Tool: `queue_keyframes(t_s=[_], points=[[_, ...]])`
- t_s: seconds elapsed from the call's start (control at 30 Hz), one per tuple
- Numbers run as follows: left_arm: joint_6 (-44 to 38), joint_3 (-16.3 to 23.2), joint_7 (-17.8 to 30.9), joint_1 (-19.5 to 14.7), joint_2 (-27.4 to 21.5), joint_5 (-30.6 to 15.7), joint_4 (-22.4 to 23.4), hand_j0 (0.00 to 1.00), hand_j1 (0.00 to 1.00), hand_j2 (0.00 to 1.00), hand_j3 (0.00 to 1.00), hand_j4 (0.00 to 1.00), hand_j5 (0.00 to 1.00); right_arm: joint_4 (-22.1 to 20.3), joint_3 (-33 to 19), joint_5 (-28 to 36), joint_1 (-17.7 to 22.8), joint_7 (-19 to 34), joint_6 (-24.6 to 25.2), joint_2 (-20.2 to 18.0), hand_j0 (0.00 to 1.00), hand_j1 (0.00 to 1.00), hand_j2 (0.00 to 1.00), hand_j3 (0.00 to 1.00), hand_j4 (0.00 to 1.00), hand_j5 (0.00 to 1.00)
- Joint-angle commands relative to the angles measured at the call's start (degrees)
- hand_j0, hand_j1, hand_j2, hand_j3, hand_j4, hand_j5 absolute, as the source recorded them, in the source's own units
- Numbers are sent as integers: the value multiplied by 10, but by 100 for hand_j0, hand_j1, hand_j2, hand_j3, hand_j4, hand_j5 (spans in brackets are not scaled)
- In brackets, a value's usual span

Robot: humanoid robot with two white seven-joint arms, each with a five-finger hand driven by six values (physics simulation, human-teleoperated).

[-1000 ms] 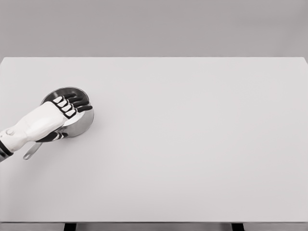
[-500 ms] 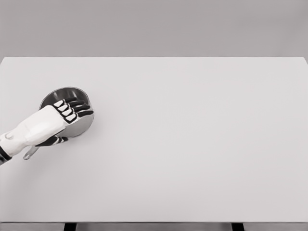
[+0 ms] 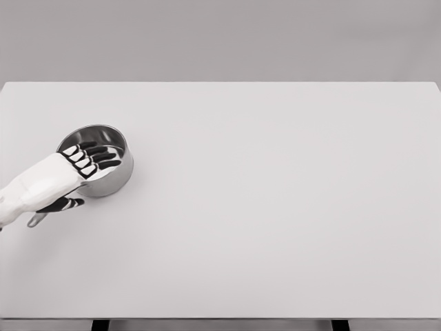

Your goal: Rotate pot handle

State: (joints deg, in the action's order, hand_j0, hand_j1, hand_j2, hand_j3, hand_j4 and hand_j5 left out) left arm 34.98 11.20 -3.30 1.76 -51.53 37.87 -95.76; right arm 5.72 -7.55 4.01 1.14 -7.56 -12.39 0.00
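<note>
A shiny steel pot (image 3: 112,179) stands on the white table (image 3: 275,207) at the left. Its handle points toward the lower left, and only the tip (image 3: 33,220) shows from under my arm. My left hand (image 3: 86,165) lies over the handle and the pot's near rim. Its dark fingers (image 3: 102,156) stretch out flat above the pot's opening, and the thumb (image 3: 65,204) sits below, beside the pot's wall. The fingers wrap around nothing that I can see. The right arm does not show.
The table's back edge (image 3: 2,138) runs close behind the pot. The table's front edge (image 3: 220,318) lies along the bottom of the view.
My left hand has drawn back toward the lower left, uncovering more of the pot's opening. The handle tip has shifted slightly left.
</note>
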Motion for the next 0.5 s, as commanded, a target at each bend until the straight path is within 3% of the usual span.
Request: queue_keyframes(t_s=[0.0, 0.47], points=[[0, -1, 0, 0, -2, -5, 2, 100, 100, 100, 100, 100, 100, 0, 0, 0, 0, 0, 0, 0, 100, 100, 100, 100, 100, 100], [0, -21, 0, 0, -3, -2, 16, 100, 100, 100, 100, 100, 100, 0, 0, 0, 0, 0, 0, 0, 100, 100, 100, 100, 100, 100]])
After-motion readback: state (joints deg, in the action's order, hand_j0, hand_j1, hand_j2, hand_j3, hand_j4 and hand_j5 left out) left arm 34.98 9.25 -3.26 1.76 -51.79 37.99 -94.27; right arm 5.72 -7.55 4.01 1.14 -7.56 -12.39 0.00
